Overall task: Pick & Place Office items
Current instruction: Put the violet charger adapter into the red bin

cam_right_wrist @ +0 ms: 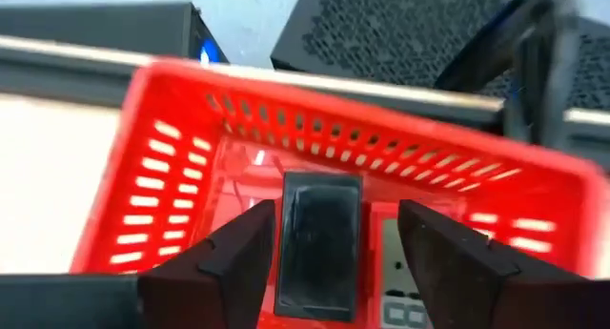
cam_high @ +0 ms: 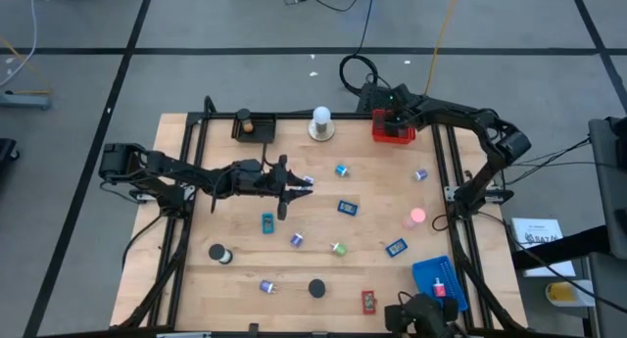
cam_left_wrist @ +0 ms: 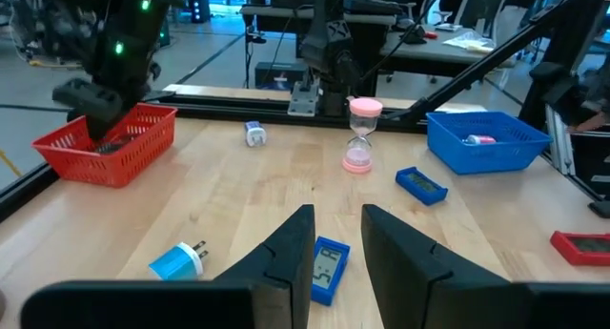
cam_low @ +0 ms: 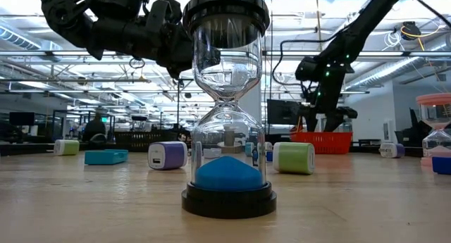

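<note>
Two dark fingers of our right gripper [cam_right_wrist: 324, 272] are hanging spread over the red plastic mesh basket [cam_right_wrist: 172, 157], the flat black rectangle [cam_right_wrist: 319, 234] lying loose between them, long axis along the fingers, while our left gripper [cam_high: 294, 189], narrowly parted and empty, is hovering mid-table.

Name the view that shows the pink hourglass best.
The left wrist view: the pink hourglass stands whole and upright on bare wood, nothing covering it. The high view shows only its pink top. The low view cuts it off at the picture's edge. The right wrist view misses it.
</note>
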Tool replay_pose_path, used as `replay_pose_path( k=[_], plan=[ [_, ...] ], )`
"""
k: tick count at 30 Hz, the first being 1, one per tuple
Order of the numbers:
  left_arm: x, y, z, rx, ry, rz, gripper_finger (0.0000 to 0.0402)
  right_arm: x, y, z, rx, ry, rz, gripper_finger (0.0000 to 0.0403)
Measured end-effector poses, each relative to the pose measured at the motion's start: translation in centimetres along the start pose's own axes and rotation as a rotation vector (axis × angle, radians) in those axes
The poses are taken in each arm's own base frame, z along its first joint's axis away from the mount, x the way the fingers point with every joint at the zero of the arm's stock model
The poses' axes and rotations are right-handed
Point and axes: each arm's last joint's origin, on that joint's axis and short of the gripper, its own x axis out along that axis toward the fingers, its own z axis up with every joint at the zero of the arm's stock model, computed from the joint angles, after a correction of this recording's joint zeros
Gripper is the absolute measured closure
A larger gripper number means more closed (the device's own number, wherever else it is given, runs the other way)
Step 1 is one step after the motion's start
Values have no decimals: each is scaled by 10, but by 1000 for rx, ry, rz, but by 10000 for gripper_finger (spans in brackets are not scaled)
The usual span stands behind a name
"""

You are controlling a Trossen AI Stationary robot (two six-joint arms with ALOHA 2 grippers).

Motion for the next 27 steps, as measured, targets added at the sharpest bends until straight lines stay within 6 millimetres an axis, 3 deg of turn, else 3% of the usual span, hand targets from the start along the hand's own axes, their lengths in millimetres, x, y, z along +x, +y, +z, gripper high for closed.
replay_pose_path(
  k=[3, 7, 11, 15, 21, 27],
  plan=[
    [0, 0, -1, -3, 8, 8, 309, -19, -3, 5, -25, -46, 24, 196],
    [0, 2, -4, -4, 43, 52, 309, -56, -1, 2, -156, -86, 54, 249],
    [0, 3, -8, -4, 77, 92, 309, -87, 10, -22, -312, -174, 147, 327],
    [-1, 4, -11, -31, 109, 104, 309, -106, 21, -54, -382, -306, 310, 393],
    [-2, 6, -16, -63, 159, 157, 309, -123, 39, -99, -403, -485, 609, 388],
    [-3, 6, -22, -123, 212, 224, 309, -131, 53, -125, -437, -622, 760, 401]
  ],
)
